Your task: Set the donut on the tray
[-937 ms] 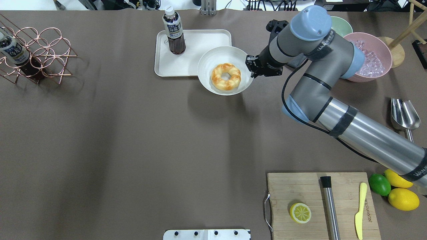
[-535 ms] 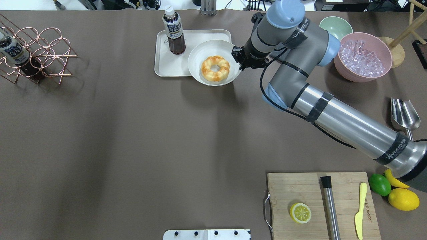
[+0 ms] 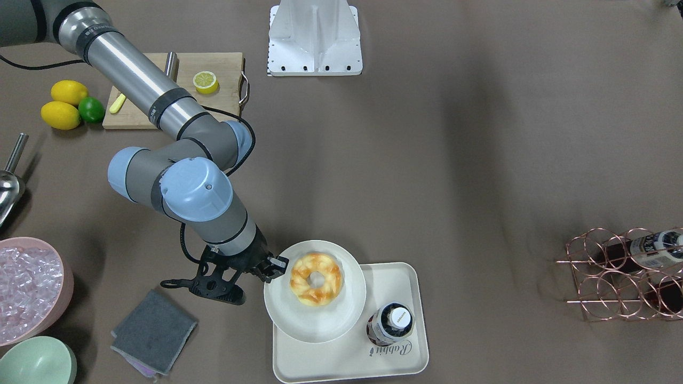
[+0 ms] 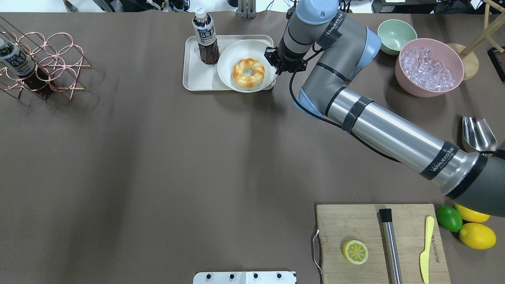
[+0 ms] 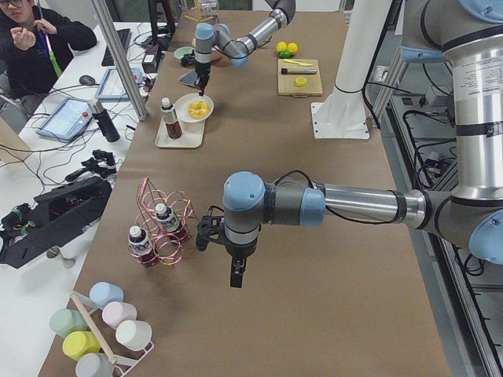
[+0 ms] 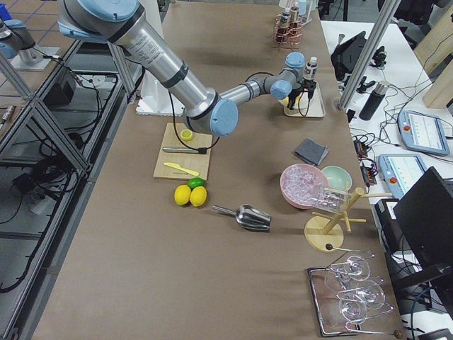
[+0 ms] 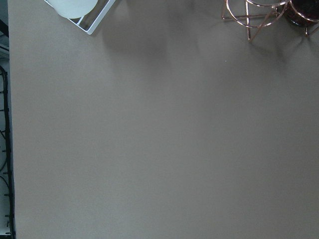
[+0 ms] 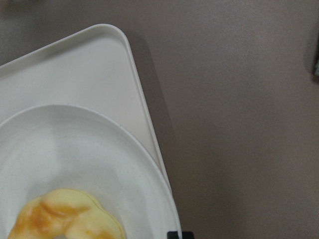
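Note:
The donut [image 4: 248, 73], golden with orange-brown streaks, lies in a round off-white plate [image 4: 236, 51]. My right gripper [image 4: 275, 65] is shut on the plate's right rim and holds it over the right half of the cream tray [image 4: 197, 79]. I cannot tell whether the plate touches the tray. In the front view the donut [image 3: 316, 278], plate [image 3: 315, 330], tray [image 3: 341, 362] and right gripper [image 3: 275, 266] show the same. The right wrist view shows the tray corner [image 8: 75, 64] under the plate [image 8: 99, 149]. My left gripper [image 5: 236, 275] hovers over bare table; I cannot tell its state.
A dark drink bottle [image 4: 205, 37] stands on the tray's left part. A copper bottle rack [image 4: 43, 63] is far left. A pink bowl of ice [image 4: 430, 67], a green bowl [image 4: 396, 31] and a grey cloth [image 3: 152, 330] lie right of the tray. The cutting board [image 4: 378, 244] is near right.
My right arm has carried the plate with the donut leftward and farther away, from beside the tray's right corner to over the tray. The grip on the rim is unchanged.

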You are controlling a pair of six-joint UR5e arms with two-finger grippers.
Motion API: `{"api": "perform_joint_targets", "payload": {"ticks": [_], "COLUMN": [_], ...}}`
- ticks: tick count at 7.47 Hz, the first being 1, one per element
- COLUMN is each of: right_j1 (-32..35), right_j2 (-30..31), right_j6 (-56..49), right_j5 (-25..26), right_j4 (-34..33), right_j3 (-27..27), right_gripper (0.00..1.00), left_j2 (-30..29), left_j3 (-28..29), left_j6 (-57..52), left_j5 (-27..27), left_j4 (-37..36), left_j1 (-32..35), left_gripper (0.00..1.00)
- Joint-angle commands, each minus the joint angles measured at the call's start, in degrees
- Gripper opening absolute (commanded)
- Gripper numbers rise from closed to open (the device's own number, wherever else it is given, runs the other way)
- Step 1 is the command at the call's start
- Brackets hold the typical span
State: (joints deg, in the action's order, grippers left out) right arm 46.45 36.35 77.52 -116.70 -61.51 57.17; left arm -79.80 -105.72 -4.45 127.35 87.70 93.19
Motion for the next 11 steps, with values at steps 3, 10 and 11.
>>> {"api": "perform_joint_targets", "payload": {"ticks": [3,10,11], "right_j1": [0.48,1.71,1.71], "right_j2": [-2.07,-7.25,-7.25], "right_j6": [0.00,0.00,0.00], "right_j5": [0.68,3.05,3.40], "right_j4": [4.12,4.30,4.47], "right_j3": [-5.40,-12.08,-12.34], "right_gripper": [0.00,0.00,0.00], "left_j2": [-0.62,-0.80,-1.15], "left_j3": [-0.01,0.08,0.08], "left_j6": [0.06,0.14,0.14], "left_j5": [-0.08,-0.08,-0.08], "left_j4": [-0.07,-0.07,-0.16], "left_j1": [-0.03,-0.03,-0.03], "left_gripper": [0.98,0.98,0.98]}}
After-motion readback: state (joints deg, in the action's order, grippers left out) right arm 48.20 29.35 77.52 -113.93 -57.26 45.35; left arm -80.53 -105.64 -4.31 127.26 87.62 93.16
